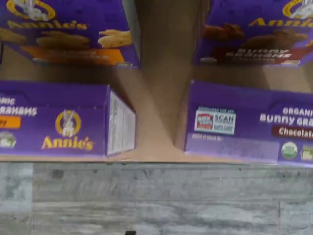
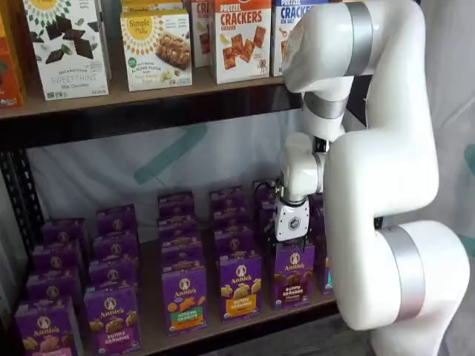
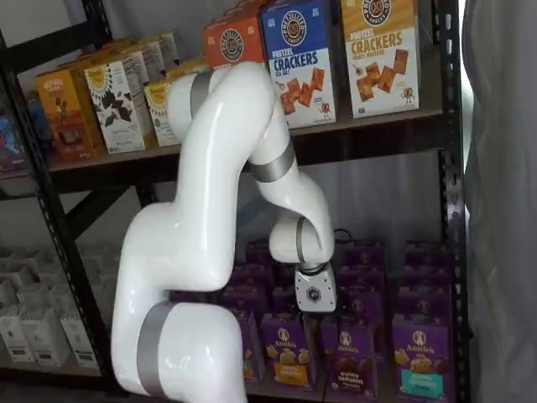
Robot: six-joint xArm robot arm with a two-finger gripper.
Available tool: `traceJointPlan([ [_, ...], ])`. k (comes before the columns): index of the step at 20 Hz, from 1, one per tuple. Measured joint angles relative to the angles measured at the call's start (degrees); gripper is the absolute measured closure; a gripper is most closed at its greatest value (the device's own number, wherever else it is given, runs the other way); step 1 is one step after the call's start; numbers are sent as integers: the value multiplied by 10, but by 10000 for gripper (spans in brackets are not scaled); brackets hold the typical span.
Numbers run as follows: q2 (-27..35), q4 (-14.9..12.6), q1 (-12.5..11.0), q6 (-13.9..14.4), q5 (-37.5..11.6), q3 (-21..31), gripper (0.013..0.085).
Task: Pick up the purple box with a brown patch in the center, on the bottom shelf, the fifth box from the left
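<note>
The purple box (image 2: 293, 276) with dark brown bunnies and a brown band stands in the front row of the bottom shelf (image 2: 152, 337). It also shows in a shelf view (image 3: 351, 359). The wrist view shows its top face, marked "Chocolate" (image 1: 244, 125), with a like carton (image 1: 254, 36) behind it. My gripper (image 2: 291, 242) hangs just above and slightly left of this box, over the gap to the neighbouring column. Its white body also shows in a shelf view (image 3: 315, 295). The fingers are not plainly visible, so I cannot tell their state. No box is lifted.
A purple carton with an orange band (image 2: 240, 285) stands left of the target, and one with a green band (image 2: 184, 297) is further left. Large cracker boxes (image 2: 241, 37) fill the shelf above. A black frame post (image 3: 449, 210) stands at the right. Grey plank floor (image 1: 146, 200) lies below.
</note>
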Motion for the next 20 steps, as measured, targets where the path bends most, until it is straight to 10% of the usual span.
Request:
traceJointPlan([
  [20,46,-25,-25,-1,26,-76,130],
])
